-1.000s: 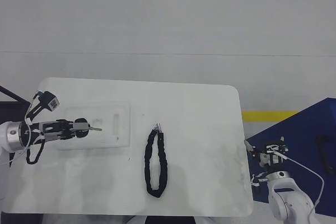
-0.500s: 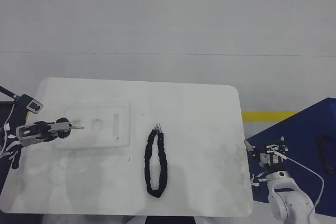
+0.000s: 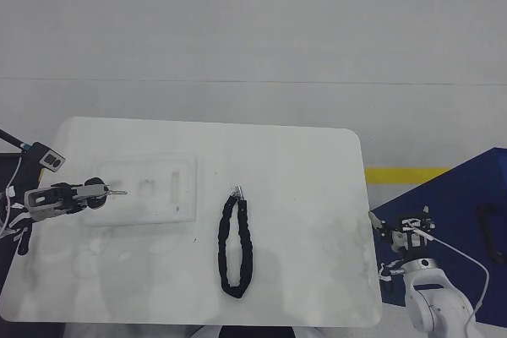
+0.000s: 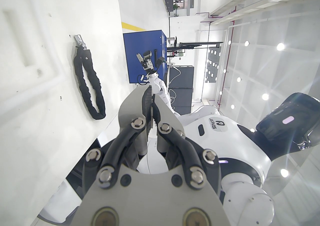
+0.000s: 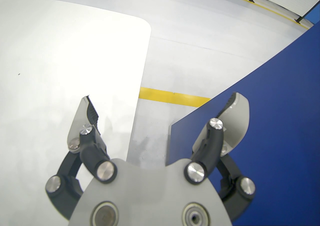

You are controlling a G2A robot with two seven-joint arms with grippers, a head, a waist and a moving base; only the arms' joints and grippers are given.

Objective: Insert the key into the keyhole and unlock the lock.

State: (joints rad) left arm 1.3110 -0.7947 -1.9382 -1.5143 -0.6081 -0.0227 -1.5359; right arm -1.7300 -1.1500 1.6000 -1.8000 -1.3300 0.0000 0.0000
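A black fabric-covered chain lock [image 3: 235, 249] lies in a closed loop at the middle of the white table, its metal lock head [image 3: 237, 193] at the far end. In the left wrist view the chain lock [image 4: 87, 82] and lock head [image 4: 79, 38] lie well ahead of the fingers. My left gripper [image 3: 104, 192] hovers over the table's left part, shut on a small silver key [image 3: 117, 193] that points toward the lock. From the wrist, my left gripper [image 4: 151, 92] shows its pads pressed together. My right gripper [image 3: 403, 226] [image 5: 161, 109] stands open and empty just off the table's right edge.
A shallow white foam tray [image 3: 148, 198] with moulded recesses lies between the left gripper and the chain. A blue cabinet [image 3: 482, 211] [image 5: 275, 87] stands close beside the right arm. Bare tabletop [image 3: 313, 220] stretches to the right of the chain.
My left gripper has drawn back to the left, away from the chain, with the key still in it. The right arm and chain have not moved.
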